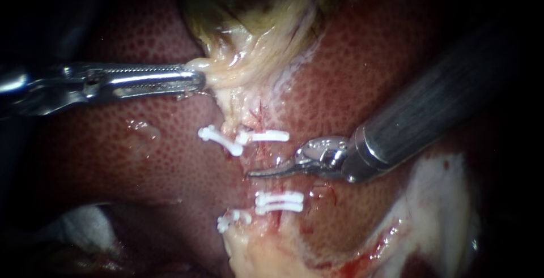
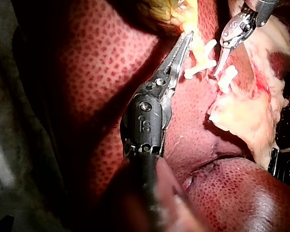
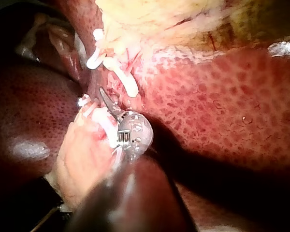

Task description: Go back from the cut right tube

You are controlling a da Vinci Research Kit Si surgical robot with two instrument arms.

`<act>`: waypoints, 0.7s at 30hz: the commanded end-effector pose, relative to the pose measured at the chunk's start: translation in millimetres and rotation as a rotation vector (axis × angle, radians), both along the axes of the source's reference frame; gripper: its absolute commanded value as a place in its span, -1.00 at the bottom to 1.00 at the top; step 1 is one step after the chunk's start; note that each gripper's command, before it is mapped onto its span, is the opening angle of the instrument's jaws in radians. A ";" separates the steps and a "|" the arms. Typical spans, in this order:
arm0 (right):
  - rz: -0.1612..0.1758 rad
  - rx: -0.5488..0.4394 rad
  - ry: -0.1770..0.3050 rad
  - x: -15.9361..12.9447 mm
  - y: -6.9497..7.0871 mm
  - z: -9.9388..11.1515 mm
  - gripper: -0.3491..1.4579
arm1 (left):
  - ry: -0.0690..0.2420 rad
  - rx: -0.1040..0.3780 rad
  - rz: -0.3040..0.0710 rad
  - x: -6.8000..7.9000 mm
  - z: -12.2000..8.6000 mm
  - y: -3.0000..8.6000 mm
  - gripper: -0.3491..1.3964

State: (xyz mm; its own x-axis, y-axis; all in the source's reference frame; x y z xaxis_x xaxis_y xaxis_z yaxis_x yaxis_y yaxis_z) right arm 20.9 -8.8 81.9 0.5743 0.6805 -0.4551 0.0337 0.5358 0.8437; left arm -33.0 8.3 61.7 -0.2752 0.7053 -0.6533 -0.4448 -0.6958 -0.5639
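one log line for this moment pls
left instrument: shut on gallbladder tissue | right instrument: shut, tip between upper clips and lower clips | liver: exposed around site

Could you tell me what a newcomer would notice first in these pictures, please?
The white clips stand out: one pair above and several below the right instrument, whose curved jaws lie shut between them. At upper left, the left instrument has its jaws shut on pale tissue under the gallbladder.

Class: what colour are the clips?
The clips are white, best seen in the endoscope view.
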 end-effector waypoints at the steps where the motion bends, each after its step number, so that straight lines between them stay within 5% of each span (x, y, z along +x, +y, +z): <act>1: 0.000 -0.001 0.000 0.0 0.0 0.0 -1.00 | 0.000 0.000 0.000 0.0 0.0 0.0 -1.00; 7: -0.001 0.000 0.004 0.0 -0.1 -0.1 -1.00 | 0.000 0.000 0.000 0.1 0.0 0.0 -1.00; 10: 0.001 0.005 0.005 0.0 -0.2 -0.2 -0.18 | 0.000 0.000 0.000 0.1 0.0 0.0 -1.00; 12: 0.001 0.005 0.008 0.0 -0.3 -0.3 0.10 | 0.000 0.000 0.000 0.1 0.0 0.0 -1.00; 16: -0.008 0.005 0.015 -0.1 -0.5 -0.5 0.49 | 0.000 0.000 0.000 0.1 0.0 -0.1 -1.00; 21: -0.023 0.005 0.025 -0.2 -0.7 -0.7 0.69 | 0.000 0.000 0.001 0.2 0.0 -0.1 -1.00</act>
State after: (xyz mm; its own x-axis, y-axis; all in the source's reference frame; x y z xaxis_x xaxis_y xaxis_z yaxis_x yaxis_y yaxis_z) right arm 20.6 -9.5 81.2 0.5781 0.6693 -0.4667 0.0681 0.5304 0.8450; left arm -32.8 8.2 61.7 -0.2755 0.7053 -0.6532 -0.4446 -0.6960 -0.5639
